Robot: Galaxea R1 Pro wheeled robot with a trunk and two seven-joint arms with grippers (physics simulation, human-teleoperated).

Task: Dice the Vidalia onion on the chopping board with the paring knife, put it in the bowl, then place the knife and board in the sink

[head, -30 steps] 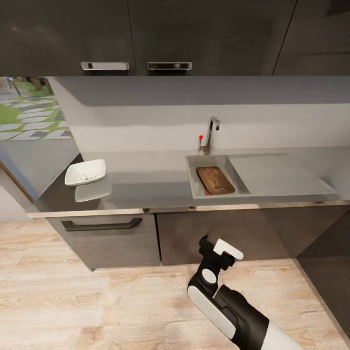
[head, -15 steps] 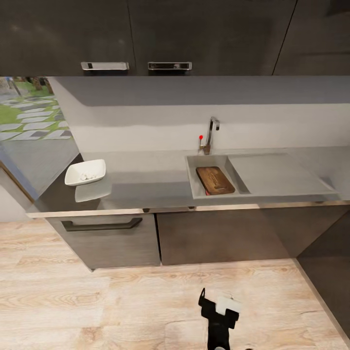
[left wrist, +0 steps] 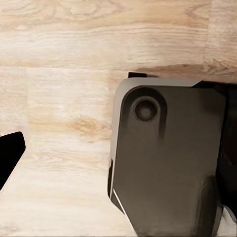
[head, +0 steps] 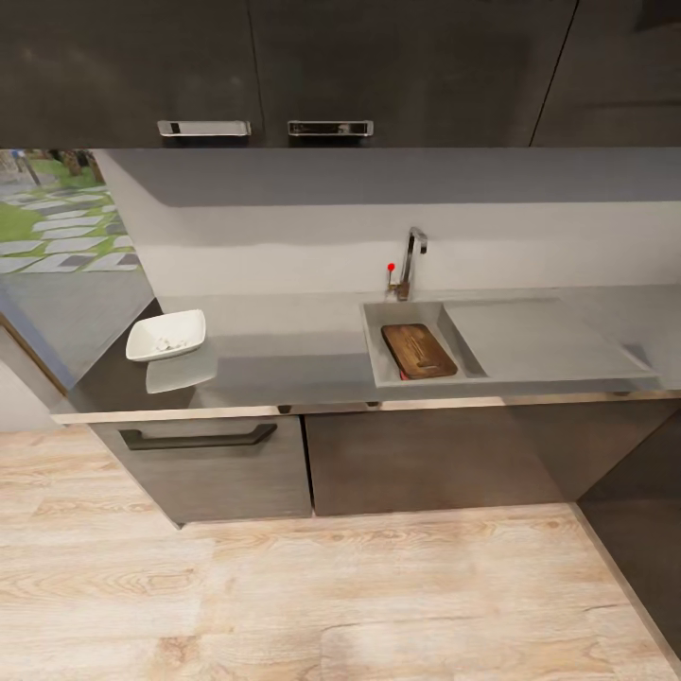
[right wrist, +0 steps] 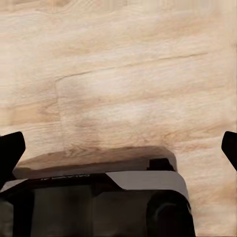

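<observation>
In the head view the dark brown chopping board (head: 419, 350) lies inside the steel sink (head: 375, 352). A small reddish bit, the paring knife's handle (head: 405, 375), peeks out at the board's near corner; its blade is hidden. The white bowl (head: 166, 335) stands at the left end of the grey countertop (head: 284, 355) with pale diced onion pieces in it. My right gripper (right wrist: 118, 150) hangs over the wood floor, open and holding nothing. My left gripper (left wrist: 118, 158) also points at the floor, one black fingertip (left wrist: 10, 158) far out at the picture's edge, nothing in it.
The chrome faucet (head: 409, 263) with its red knob rises behind the sink, and the drainboard (head: 539, 336) extends to the right. Dark cabinets (head: 208, 463) stand below the counter and more hang above. My dark base (left wrist: 168, 163) sits on the light wood floor (head: 284, 596).
My right arm has dropped down and left the head view. The board, bowl and counter have stayed put.
</observation>
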